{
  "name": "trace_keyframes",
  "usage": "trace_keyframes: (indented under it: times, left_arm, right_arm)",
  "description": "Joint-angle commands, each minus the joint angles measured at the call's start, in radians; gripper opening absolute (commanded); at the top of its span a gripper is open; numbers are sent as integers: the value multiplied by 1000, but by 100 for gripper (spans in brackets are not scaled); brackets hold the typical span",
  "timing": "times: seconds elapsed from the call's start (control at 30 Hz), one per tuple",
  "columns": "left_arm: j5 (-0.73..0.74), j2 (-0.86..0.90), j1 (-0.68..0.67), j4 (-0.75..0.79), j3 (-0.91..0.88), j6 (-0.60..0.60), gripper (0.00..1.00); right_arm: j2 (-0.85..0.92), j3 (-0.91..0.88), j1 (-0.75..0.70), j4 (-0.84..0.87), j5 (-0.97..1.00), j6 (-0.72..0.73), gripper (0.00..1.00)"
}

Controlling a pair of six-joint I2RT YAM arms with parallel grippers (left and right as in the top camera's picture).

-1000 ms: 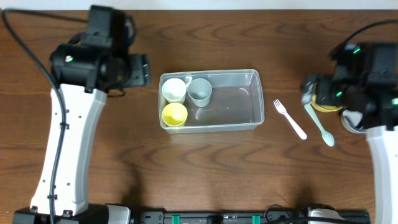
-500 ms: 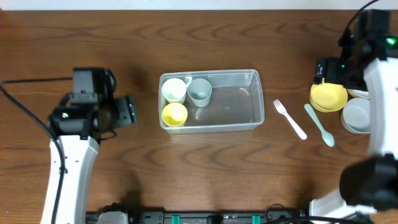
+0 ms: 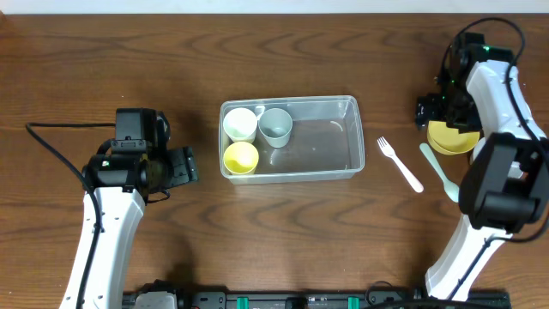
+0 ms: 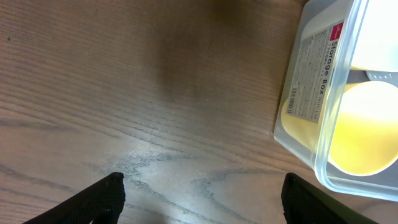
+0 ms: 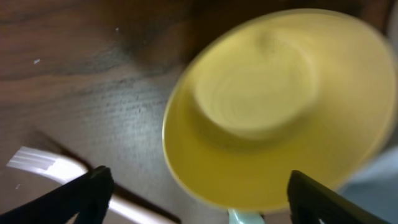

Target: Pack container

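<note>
We are finding the container (image 3: 326, 137) sitting at the middle of the counter (image 3: 343, 51), long side across, within reach of both arms. Three cups are standing at its left end: a white cup (image 3: 240, 124), a grey cup (image 3: 275, 126) and a yellow cup (image 3: 241, 157). They are sitting close together, which is leaving the right part of the tub free for larger pieces.

The left tool (image 3: 185, 165) is hanging just left of the container and apart from it. In the left wrist view the left tool (image 4: 199, 202) is showing its fingers wide apart with only bare wood between them. The tub's labelled corner (image 4: 311, 81) is lying off to the right. We are judging this arm to be standing by.

The right tool (image 3: 426, 112) is hovering at the yellow bowl (image 3: 452, 139) on the far right. In the right wrist view its fingers are spread, with the blurred bowl (image 5: 280, 112) filling the frame and nothing clamped. We are judging the bowl to be the next item to pack.

A fork (image 3: 401, 164) and a spoon (image 3: 440, 172) are lying loose between tub and bowl, not yet packed.

The counter is dark brown wood grain, matte and dry. Of the room we are seeing only a pale strip along the far edge.
</note>
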Motion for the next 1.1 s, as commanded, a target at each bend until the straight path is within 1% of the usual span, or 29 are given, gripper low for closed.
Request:
trace_keyframes:
  times: [0.0,0.17,0.2,0.3,0.33,0.43,0.67,0.77,1.07]
  left_arm:
    - [11,-2,6,0,-2,-6,81]
    - [11,-2,6,1,-2,-6,81]
    - [11,-2,6,0,-2,-6,81]
    - [11,-2,6,0,-2,-6,81]
    - [11,-2,6,0,-2,-6,81]
    - [11,-2,6,0,-2,-6,81]
    - [11,-2,6,0,-2,-10,81]
    - [11,-2,6,0,-2,-10,81]
    - [11,-2,6,0,-2,-10,81]
  right_arm:
    - [46,7,13,6,10,-5,85]
    - [61,7,13,22,9,1,66]
    - [61,7,13,24,9,1,61]
    - [61,7,13,26,9,1,54]
    - [61,7,13,27,9,1,49]
    - [61,7,13,27,9,1,30]
    - [61,6,13,29,9,1,6]
    - [61,6,13,29,9,1,2]
    - [51,15,27,39,5,1,1]
